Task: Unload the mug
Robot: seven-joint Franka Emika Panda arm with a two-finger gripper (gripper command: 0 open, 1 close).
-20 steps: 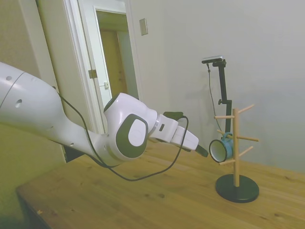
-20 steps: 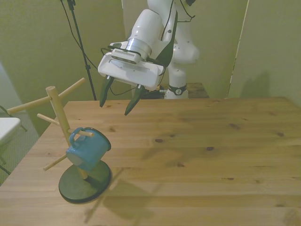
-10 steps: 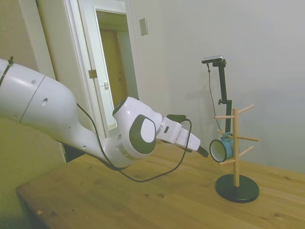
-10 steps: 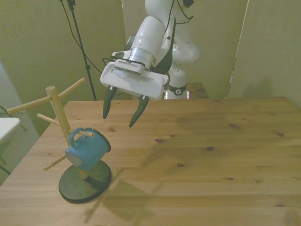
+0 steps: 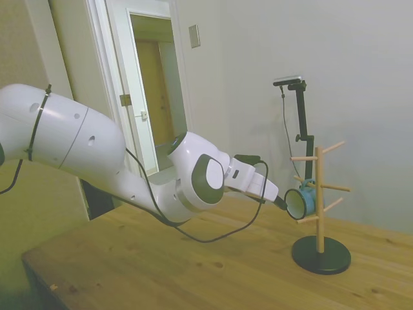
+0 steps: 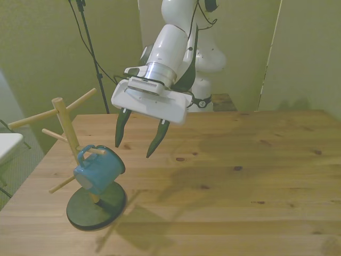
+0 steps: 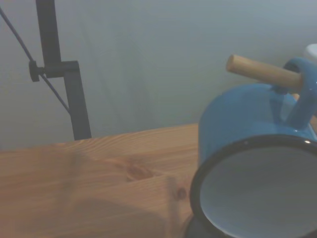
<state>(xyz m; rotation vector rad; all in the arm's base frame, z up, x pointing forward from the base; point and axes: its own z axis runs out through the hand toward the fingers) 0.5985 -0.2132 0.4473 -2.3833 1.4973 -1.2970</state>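
Hanging mug [image 6: 99, 170] (fingers [image 6: 120, 132] apart, clear)

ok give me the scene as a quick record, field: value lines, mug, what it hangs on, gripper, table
mug: light-blue mug with white inside and dark rim, hanging tilted by its handle on a peg
holder: wooden mug tree on a dark round base, near the front view's left edge of the table
gripper: gripper open, in the air beside the mug, not touching it
mug opening: faces the wrist camera
table: wooden table
task status: mug not yet unloaded
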